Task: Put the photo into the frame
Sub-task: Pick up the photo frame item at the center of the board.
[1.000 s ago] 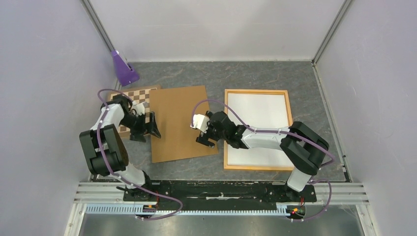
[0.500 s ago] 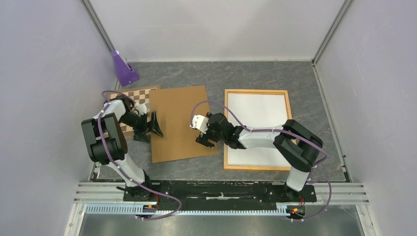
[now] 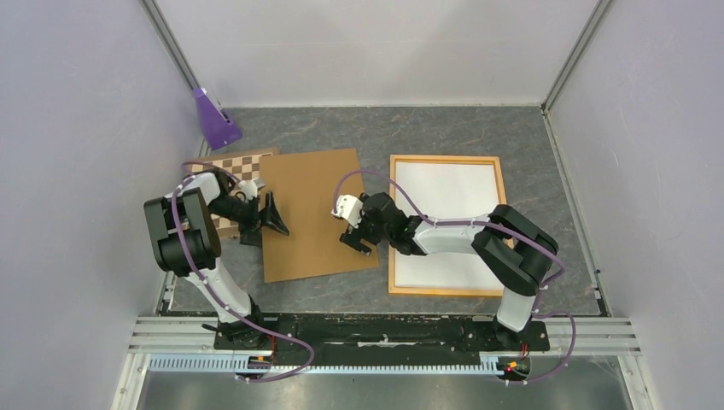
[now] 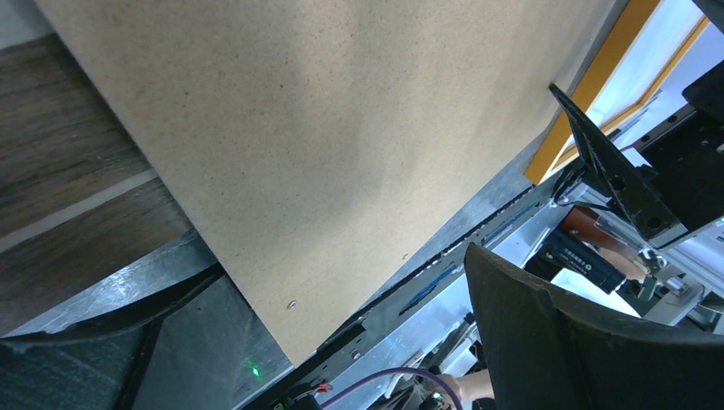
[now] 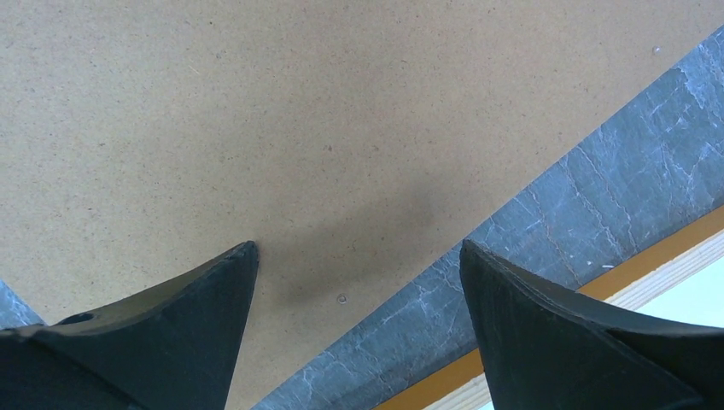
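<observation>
We are looking first at what is lying around the arms: a plain brown rectangular fibreboard sheet is lying flat left of centre on the grey marbled table. Its left edge is overlapping a brown-and-white chessboard, and a small purple wedge-shaped object is standing in the far left corner. The left gripper is sitting at the board's left edge by the chessboard, black fingers spread wide with nothing between them; whether it is touching the board we cannot tell. The right gripper is hanging over the board's near right corner, likewise wide and empty — its wrist view is showing bare board between the fingertips. The light orange thin-railed wooden frame is lying flat to the right of the board, a narrow strip of table separating them, with the right arm reaching across its left rail. A white rectangular sheet is filling the frame — whether this is the photo lying face down we cannot tell. Open table is showing beyond both toward the far wall, while the frame's right rail is sitting near the table's right edge.
</observation>
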Tool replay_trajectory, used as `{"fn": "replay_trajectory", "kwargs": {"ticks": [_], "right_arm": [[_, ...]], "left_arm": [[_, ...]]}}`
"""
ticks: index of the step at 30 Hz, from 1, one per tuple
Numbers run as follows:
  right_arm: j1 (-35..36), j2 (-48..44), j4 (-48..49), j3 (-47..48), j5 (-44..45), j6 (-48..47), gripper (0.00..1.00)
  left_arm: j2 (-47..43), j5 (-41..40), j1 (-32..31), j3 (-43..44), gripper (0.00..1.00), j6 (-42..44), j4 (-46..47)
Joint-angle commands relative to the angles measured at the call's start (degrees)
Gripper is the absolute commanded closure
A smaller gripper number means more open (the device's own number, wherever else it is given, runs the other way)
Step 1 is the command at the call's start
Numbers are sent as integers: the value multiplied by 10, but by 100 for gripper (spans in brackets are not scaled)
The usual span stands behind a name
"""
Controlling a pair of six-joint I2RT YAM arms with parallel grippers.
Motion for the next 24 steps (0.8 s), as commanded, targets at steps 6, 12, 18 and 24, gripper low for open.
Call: {"fn": "replay_trajectory", "kwargs": {"ticks": [6, 12, 18, 24], "right_arm": [[-9, 14, -17, 1, -7, 10, 10], [-9, 15, -17, -3, -4, 8, 13], [-10, 14, -19, -4, -4, 8, 14], [-10, -4, -19, -4, 0, 7, 15]], "left_arm": [[-40, 77, -7, -13, 11, 26, 4], [-81, 93, -8, -16, 23, 38, 4], [-112, 120, -8, -10, 35, 43, -3], [-134, 155, -8, 17, 45, 41, -14]]}}
